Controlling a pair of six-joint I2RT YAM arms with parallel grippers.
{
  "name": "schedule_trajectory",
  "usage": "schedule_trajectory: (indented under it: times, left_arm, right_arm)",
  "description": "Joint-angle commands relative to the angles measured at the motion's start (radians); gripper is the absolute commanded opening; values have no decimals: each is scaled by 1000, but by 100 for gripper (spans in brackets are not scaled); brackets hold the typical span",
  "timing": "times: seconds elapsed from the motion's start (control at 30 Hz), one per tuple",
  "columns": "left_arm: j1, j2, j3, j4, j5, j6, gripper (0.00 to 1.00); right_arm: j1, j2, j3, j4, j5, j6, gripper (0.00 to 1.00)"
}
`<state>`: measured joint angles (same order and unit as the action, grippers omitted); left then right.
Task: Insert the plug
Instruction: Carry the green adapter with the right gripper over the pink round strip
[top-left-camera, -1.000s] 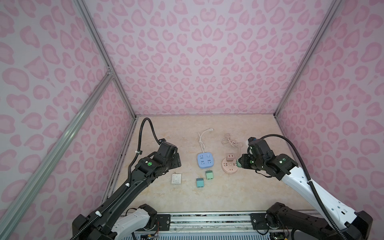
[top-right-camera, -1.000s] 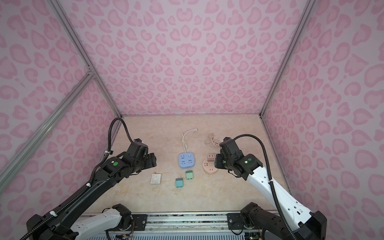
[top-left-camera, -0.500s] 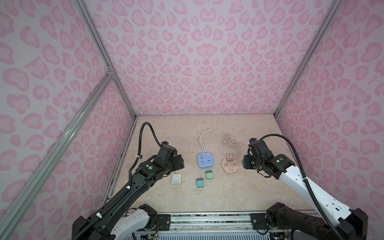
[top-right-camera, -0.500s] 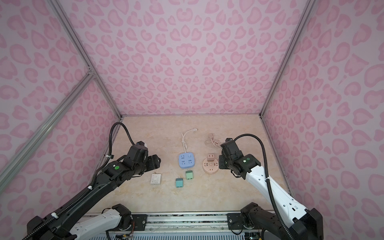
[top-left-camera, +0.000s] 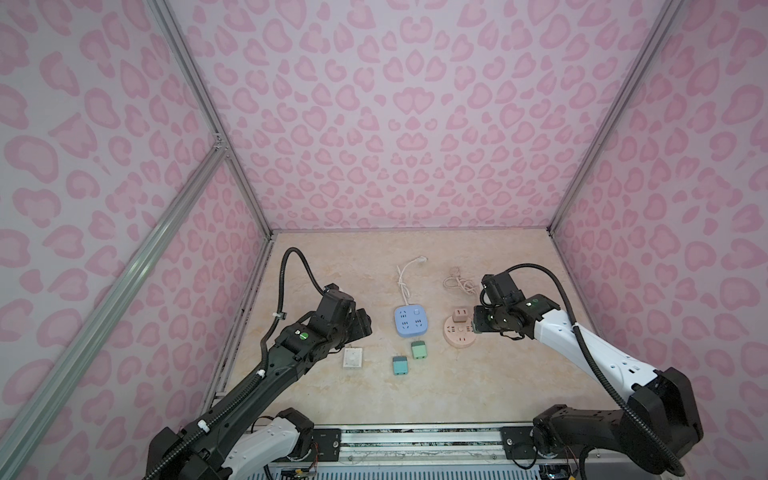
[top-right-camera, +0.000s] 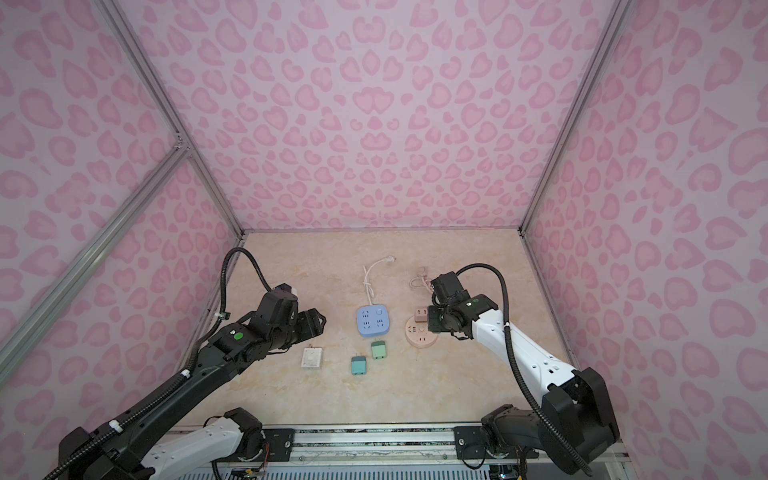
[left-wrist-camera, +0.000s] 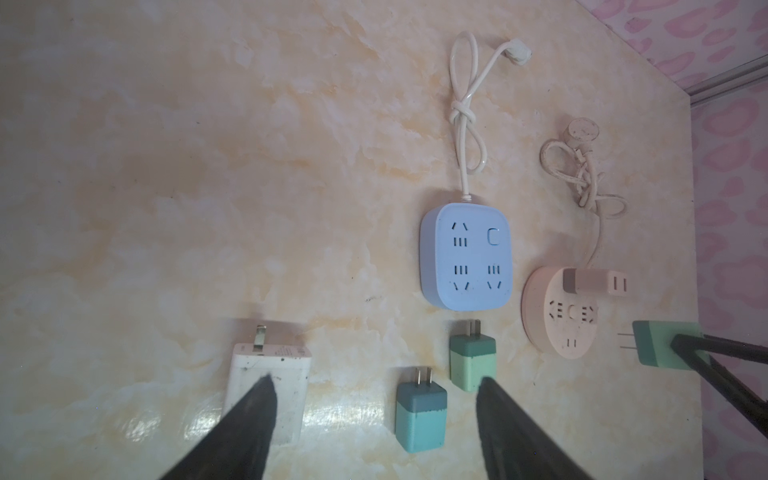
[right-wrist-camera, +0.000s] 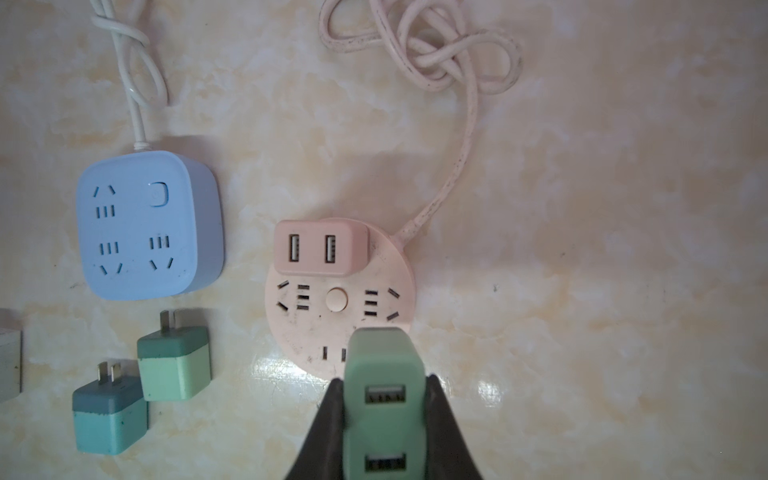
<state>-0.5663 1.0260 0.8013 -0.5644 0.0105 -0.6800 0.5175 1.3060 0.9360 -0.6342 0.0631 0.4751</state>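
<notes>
My right gripper (right-wrist-camera: 384, 379) is shut on a green plug (right-wrist-camera: 384, 415), gripping its two sides, USB ports toward the camera. The plug hangs over the near edge of the round pink socket (right-wrist-camera: 332, 324); in the left wrist view its prongs point at that socket (left-wrist-camera: 557, 320). A pink USB adapter (right-wrist-camera: 320, 247) sits plugged into the socket's far side. In both top views the right gripper (top-left-camera: 478, 326) is at the socket's right edge. My left gripper (left-wrist-camera: 376, 379) is open and empty, above the table between a white charger (left-wrist-camera: 270, 386) and a teal plug (left-wrist-camera: 419, 415).
A blue square power strip (top-left-camera: 411, 321) with a knotted white cord lies left of the pink socket. A light green plug (top-left-camera: 419, 350) and the teal plug (top-left-camera: 400, 365) lie in front of it, the white charger (top-left-camera: 352, 357) further left. The pink cord (top-left-camera: 459, 284) is coiled behind.
My left arm has reached a little further right, toward the white charger. My right gripper has come down with the green plug, closer over the pink socket.
</notes>
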Motion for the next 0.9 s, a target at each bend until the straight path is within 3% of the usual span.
schedule_trajectory:
  times: [0.0, 0.3, 0.87]
  left_arm:
    - [0, 4, -7, 38, 3, -10, 78]
    - [0, 11, -12, 46, 4, -4, 77]
    - [0, 21, -14, 56, 11, -8, 76]
  right_arm:
    - [7, 14, -15, 52, 0, 11, 0]
    - [39, -30, -108, 207, 84, 31, 0]
    - [39, 6, -134, 251, 89, 23, 0]
